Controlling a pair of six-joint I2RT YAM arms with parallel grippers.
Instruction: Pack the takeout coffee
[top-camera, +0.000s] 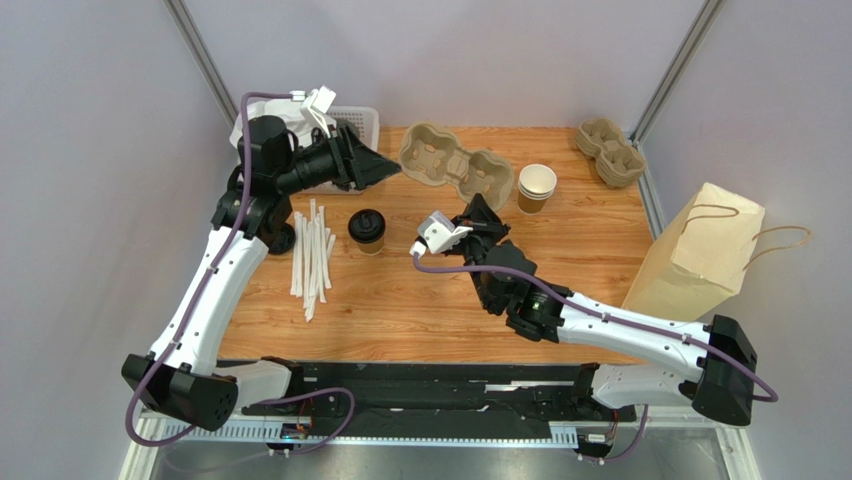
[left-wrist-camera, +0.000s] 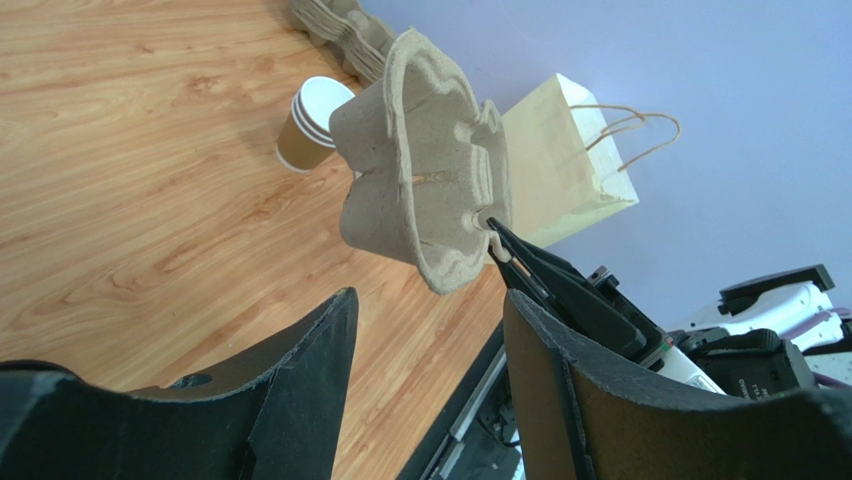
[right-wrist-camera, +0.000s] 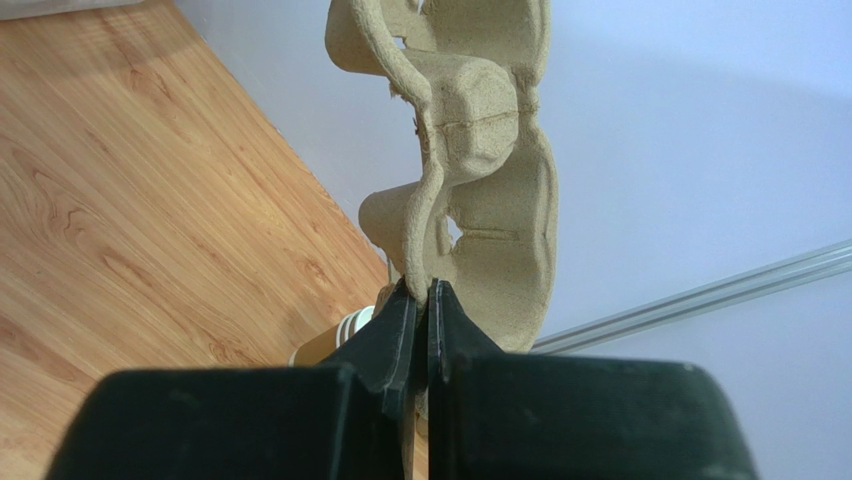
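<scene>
Two grippers at pulp tray (top-camera: 455, 160): right gripper (right-wrist-camera: 421, 295) clamped on its rim; left gripper (top-camera: 388, 168), jaws apart, just off its other end. Takeout coffee (top-camera: 366, 229), lidded, on table (top-camera: 560, 290) near left gripper. Paper bag (top-camera: 697, 255) right of right gripper, contents apparently hidden.

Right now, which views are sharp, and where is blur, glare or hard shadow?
Top external view: even light, soft shadows, no glare on the wooden table. Left wrist view: beige moulded pulp cup tray sharp, left end effector near the lens slightly soft. Right wrist view: right end effector blurred, tray clearer.
</scene>
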